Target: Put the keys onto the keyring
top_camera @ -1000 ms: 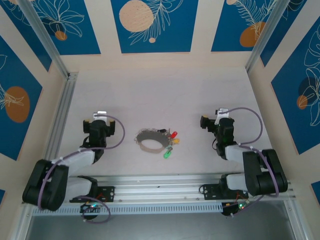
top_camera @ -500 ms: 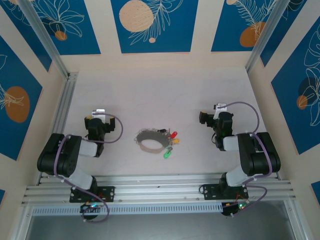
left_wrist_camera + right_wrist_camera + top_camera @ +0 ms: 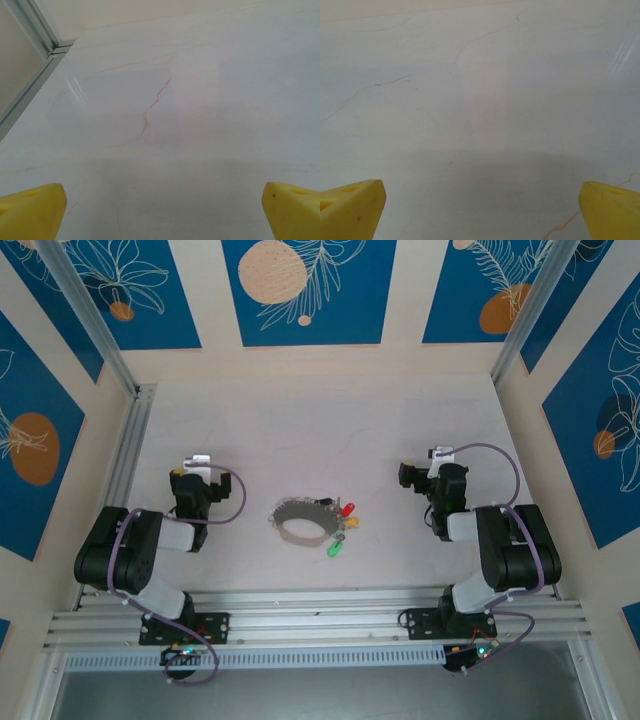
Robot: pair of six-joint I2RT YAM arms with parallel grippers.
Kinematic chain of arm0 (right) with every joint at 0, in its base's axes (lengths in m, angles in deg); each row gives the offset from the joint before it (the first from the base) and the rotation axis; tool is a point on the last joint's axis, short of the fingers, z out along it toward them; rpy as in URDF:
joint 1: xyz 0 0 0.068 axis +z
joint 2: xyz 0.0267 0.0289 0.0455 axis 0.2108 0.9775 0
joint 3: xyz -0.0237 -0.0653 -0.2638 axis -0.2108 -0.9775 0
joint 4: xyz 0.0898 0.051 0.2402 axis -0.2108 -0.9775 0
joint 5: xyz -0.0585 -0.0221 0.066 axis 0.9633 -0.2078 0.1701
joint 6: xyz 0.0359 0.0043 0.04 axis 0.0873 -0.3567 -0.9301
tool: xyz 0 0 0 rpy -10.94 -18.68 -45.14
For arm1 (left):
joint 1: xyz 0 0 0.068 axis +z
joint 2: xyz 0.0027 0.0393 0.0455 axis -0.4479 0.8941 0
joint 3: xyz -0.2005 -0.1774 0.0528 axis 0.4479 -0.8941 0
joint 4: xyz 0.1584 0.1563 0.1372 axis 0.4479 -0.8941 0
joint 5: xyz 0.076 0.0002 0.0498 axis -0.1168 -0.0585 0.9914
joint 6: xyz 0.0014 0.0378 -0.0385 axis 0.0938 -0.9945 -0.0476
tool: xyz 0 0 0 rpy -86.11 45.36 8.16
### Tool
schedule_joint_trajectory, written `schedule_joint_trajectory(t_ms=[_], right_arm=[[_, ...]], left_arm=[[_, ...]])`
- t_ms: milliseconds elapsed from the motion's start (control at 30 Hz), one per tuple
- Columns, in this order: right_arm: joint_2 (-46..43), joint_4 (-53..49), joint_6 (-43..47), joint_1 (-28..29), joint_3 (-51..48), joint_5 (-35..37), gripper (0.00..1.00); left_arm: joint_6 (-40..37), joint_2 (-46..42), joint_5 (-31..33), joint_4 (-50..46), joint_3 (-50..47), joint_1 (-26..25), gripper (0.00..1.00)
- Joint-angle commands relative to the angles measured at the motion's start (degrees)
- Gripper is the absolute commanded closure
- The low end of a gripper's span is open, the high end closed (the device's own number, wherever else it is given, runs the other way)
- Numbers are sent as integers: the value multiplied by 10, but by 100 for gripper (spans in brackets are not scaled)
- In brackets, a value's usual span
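Observation:
The keyring [image 3: 300,521], a thin grey hoop, lies flat on the table midway between the arms. Tiny keys lie at its right rim: a red-headed one [image 3: 348,508], a green-headed one [image 3: 334,548] and a yellowish bit [image 3: 351,523]. I cannot make out a black key at this size. My left gripper [image 3: 198,472] hovers well to the left of the hoop, and its yellow fingertips [image 3: 30,212] stand wide apart over bare table. My right gripper [image 3: 440,465] is well to the right of the keys, open too, with one fingertip [image 3: 612,210] at each lower corner.
The pale marbled table [image 3: 320,430] is walled on three sides by blue patterned panels. An aluminium rail [image 3: 125,455] runs along the left edge, and its corner [image 3: 52,49] appears in the left wrist view. Another rail [image 3: 320,605] crosses in front, by the arm bases.
Both arms have folded, elbows swung forward and inward, and the grippers edged slightly farther away. The hoop and keys have not moved.

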Motion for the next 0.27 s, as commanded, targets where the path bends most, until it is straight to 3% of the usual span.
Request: schedule_joint_trajectory(t_ms=[0,233], right_arm=[[1,10,-3,-3,11,-6,1],[0,11,-2,-3,11,-6,1]], left_arm=[[1,2,-12,14,9,6,0],[0,2,-14,16,8,7,0]])
